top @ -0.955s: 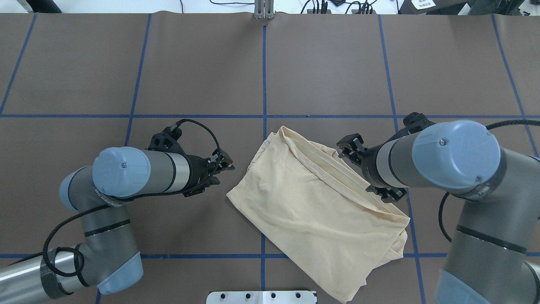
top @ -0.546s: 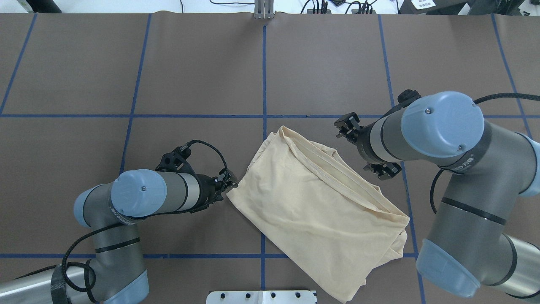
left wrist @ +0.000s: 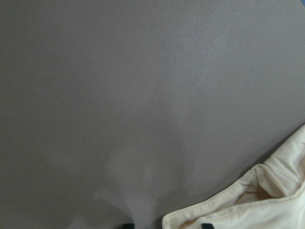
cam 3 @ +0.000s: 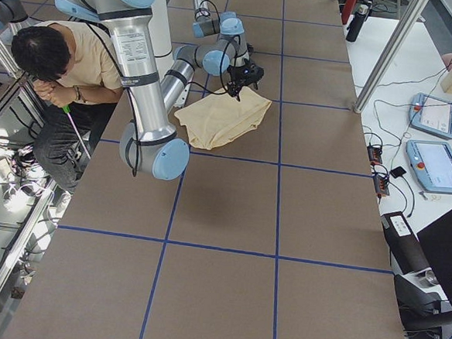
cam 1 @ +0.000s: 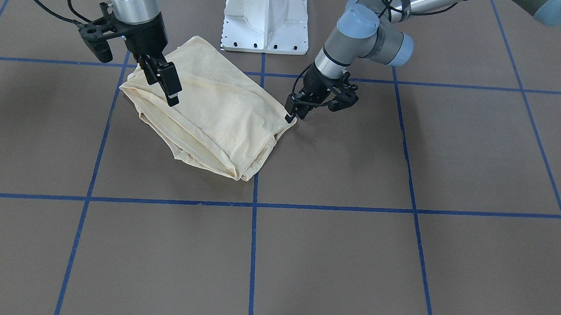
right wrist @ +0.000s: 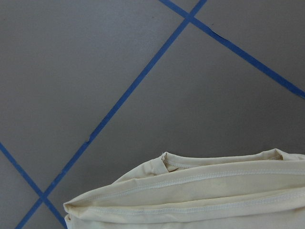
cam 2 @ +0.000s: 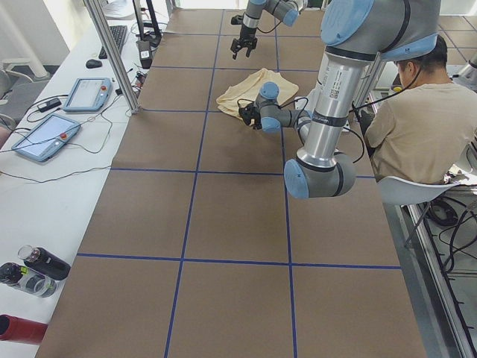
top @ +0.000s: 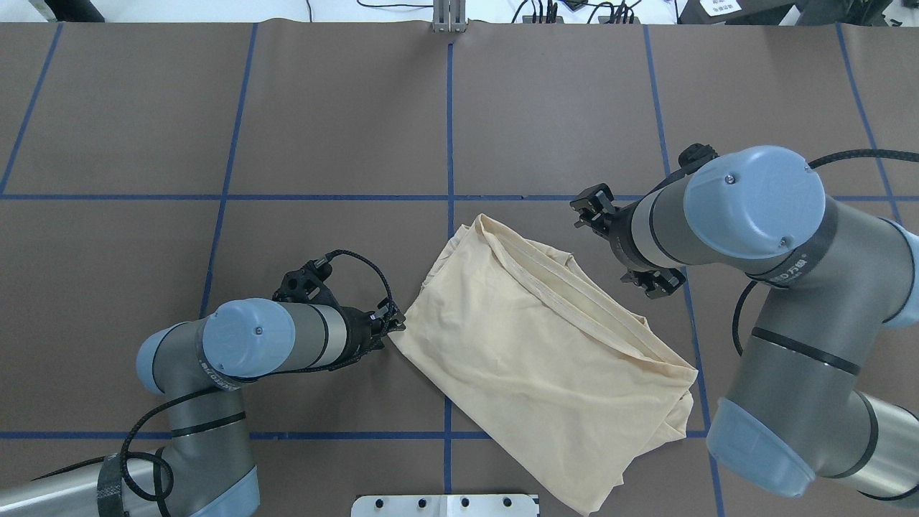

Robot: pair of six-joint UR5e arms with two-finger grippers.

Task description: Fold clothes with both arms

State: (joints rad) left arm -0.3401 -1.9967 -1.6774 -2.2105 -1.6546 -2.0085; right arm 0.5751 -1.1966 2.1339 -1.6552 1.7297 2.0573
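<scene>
The clothes are one cream-yellow shirt (top: 531, 352), folded into a slanted rectangle near the table's middle (cam 1: 214, 118). My left gripper (top: 395, 329) is low at its left corner (cam 1: 291, 116). In the left wrist view two dark fingertips (left wrist: 127, 225) stand apart at the bottom edge with the shirt's corner (left wrist: 267, 200) between them, so it is open. My right gripper (cam 1: 165, 90) hangs open above the shirt's right part, holding nothing. The right wrist view shows the stitched hem (right wrist: 214, 195) below it.
The brown table cover carries a grid of blue tape lines (top: 449, 129). The white pedestal base (cam 1: 266, 13) stands at the robot's edge, close behind the shirt. A seated person (cam 2: 417, 112) is beside the robot. Pendants (cam 2: 41, 138) and bottles (cam 2: 30, 272) lie on a side bench.
My left arm has swung down and back, bringing its gripper onto the shirt's left corner. My right arm has moved forward off the shirt's right hem.
</scene>
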